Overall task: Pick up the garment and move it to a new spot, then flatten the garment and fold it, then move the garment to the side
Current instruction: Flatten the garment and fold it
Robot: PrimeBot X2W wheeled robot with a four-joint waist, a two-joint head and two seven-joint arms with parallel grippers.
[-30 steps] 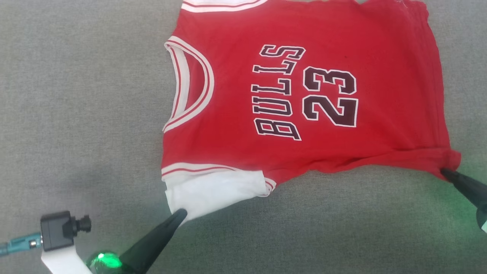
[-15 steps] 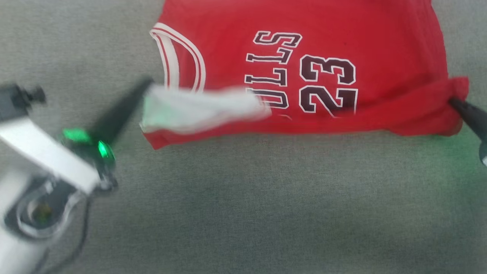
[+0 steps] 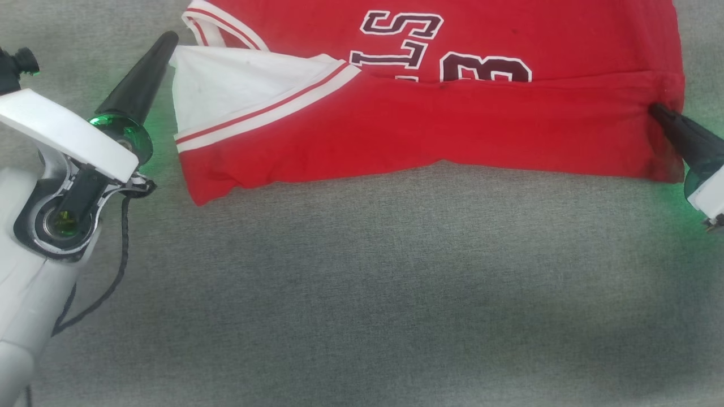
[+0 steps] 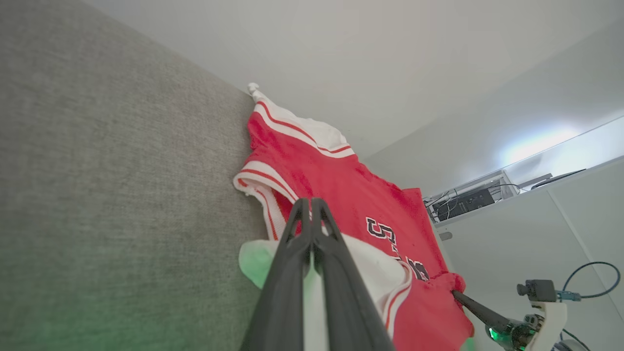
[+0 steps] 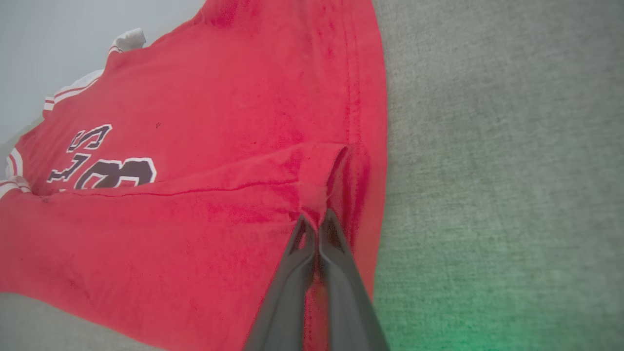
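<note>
Head view: left hand (image 3: pixel 168 40) and right hand (image 3: pixel 657 109) clamp the garment (image 3: pixel 452 130), whose fold hides half its print (image 3: pixel 396 39).

Looking like a robotics lab: grey fabric worktop (image 3: pixel 362 294) stretching wide, bare white walls (image 4: pixel 390 73) closing in, black electronics box (image 4: pixel 460 204) with loose cables sitting atop a far white cabinet (image 4: pixel 536 234).

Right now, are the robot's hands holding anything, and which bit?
The left hand pinches the red basketball jersey by its white turned-out shoulder corner; the right hand pinches its red hem corner.
</note>
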